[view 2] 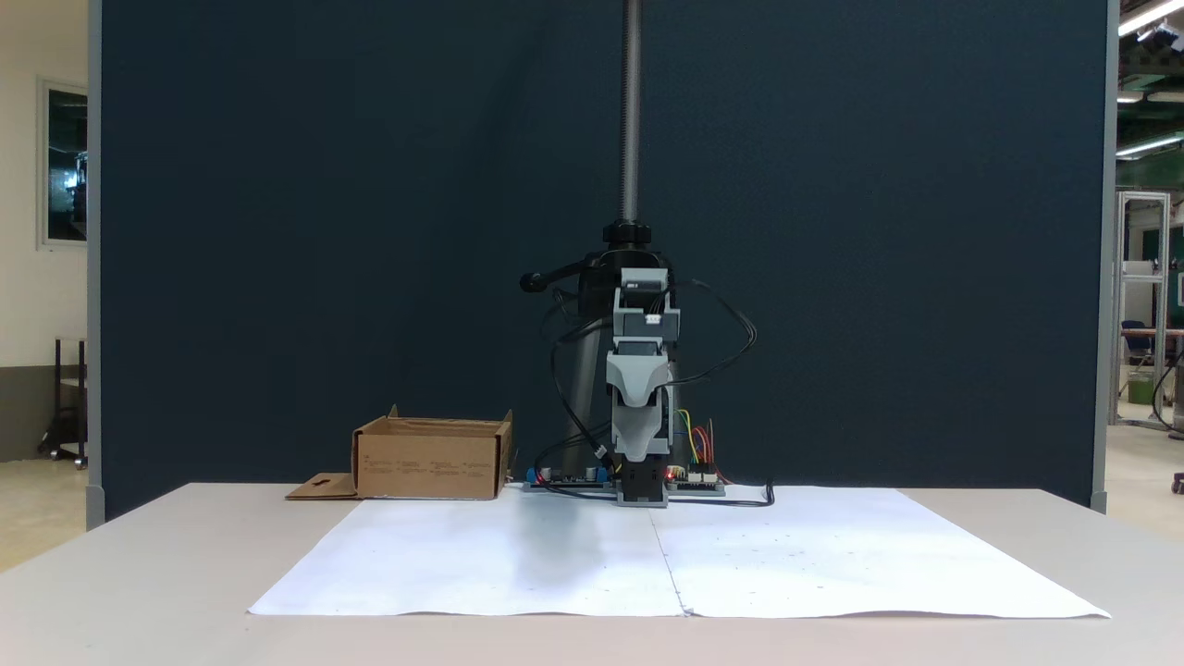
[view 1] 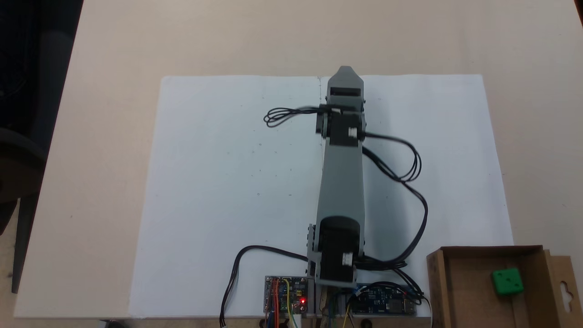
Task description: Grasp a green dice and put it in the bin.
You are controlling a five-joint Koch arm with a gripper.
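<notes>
Already binned: green dice (view 1: 507, 281) lies inside the bin (view 1: 438, 282), at approx 4 o'clock in a fixed view w/ the arm.
Gripper (view 1: 346, 75) sits near 12 o'clock over white paper (view 1: 218, 191), well apart from bin; jaws open/closed – can't tell.

Grey arm (view 1: 341, 182), black looping cables (view 1: 401, 168)
</notes>
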